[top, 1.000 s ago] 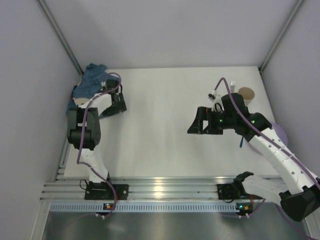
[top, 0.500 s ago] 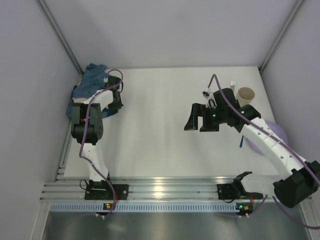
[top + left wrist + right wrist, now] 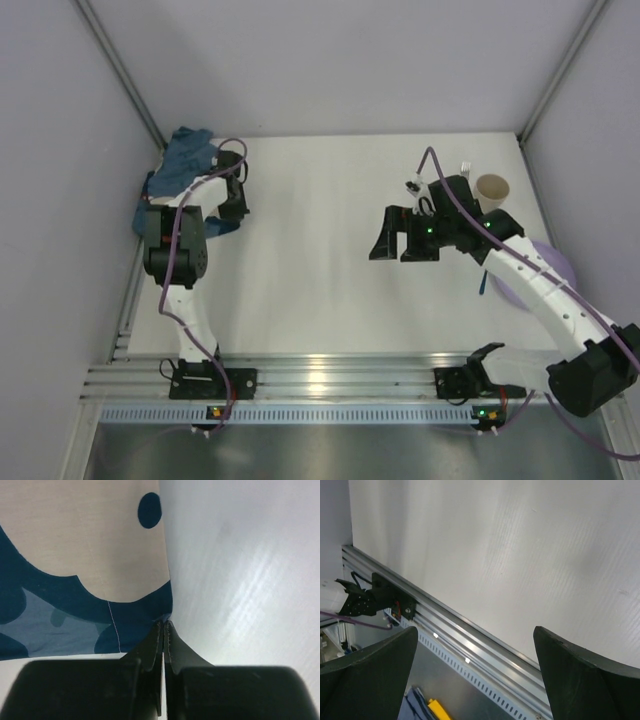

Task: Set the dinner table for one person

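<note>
Spreading across most of the top view, the dinner table (image 3: 320, 290): flat, matte, white. Along its near edge, a ribbed aluminium rail (image 3: 330, 378), carrying both arm bases.

Bunched in the far left corner of the table, a blue cloth (image 3: 178, 162); from the left wrist view, beige with dark blue shapes.

Lying at the right edge of the table, a pale purple plate (image 3: 562, 268), partly hidden under the right arm.

Hanging above the middle of the table, the right gripper (image 3: 395, 244): jaws spread wide, holding nothing.

Resting at the cloth's corner, the left gripper (image 3: 164, 627): fingers pressed together, tips touching the fabric edge. Fabric is caught between them.

Standing upright near the far right corner, a paper cup (image 3: 493, 188), just beside the right arm.
</note>
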`<state>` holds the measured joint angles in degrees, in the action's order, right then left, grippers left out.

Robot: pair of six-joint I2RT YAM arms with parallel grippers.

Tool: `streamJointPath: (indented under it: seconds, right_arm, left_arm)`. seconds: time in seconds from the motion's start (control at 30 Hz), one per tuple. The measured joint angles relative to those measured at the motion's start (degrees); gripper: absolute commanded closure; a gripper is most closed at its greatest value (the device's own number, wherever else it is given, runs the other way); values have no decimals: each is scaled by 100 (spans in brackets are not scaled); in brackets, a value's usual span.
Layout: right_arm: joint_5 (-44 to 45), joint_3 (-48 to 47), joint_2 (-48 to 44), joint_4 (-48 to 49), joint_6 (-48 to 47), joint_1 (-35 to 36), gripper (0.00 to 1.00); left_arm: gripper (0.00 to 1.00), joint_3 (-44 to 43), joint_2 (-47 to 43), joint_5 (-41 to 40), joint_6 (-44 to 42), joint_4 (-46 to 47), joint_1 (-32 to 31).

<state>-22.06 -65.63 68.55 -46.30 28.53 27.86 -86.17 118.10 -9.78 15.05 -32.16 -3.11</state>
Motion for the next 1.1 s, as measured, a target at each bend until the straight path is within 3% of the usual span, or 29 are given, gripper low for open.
streamJointPath:
  seconds: [0.13, 0.4, 0.43, 0.5, 0.53, 0.6, 0.63, 0.77, 0.87, 1.1]
  right_arm:
    - [4, 103, -212, 46, -2, -4, 0]
    - [26, 415, -476, 37, -76, -24, 0]
    - [39, 428, -485, 22, -105, -28, 0]
    - [55, 481, -520, 13, -157, -31, 0]
    - [61, 496, -531, -7, -186, -31, 0]
    - [61, 525, -549, -24, -225, -33, 0]
    - [61, 527, -549, -50, -254, -35, 0]
    - [59, 527, -546, -59, -350, -39, 0]
    - [59, 522, -507, -85, -417, -42, 0]
    - [50, 341, 2, -76, -531, -74, 0]
  left_arm:
    - [100, -186, -57, 22, 0, -520, -610]
    - [100, -874, -444, 249, 651, -1123, -2973]
    - [96, -933, -479, 306, 820, -1154, -3281]
    - [75, -1043, -494, 496, 1104, -1182, -3777]
    - [41, -1091, -494, 645, 1263, -1187, -4017]
    - [23, -1172, -492, 942, 1502, -1211, -4352]
    - [20, -1220, -492, 1058, 1631, -1204, -4472]
    - [5, -1248, -634, 1119, 1963, -1189, -4527]
    - [2, -1071, -1067, 953, 2109, -1158, -4253]
    - [2, -26, -3143, 122, 2120, -890, -2638]
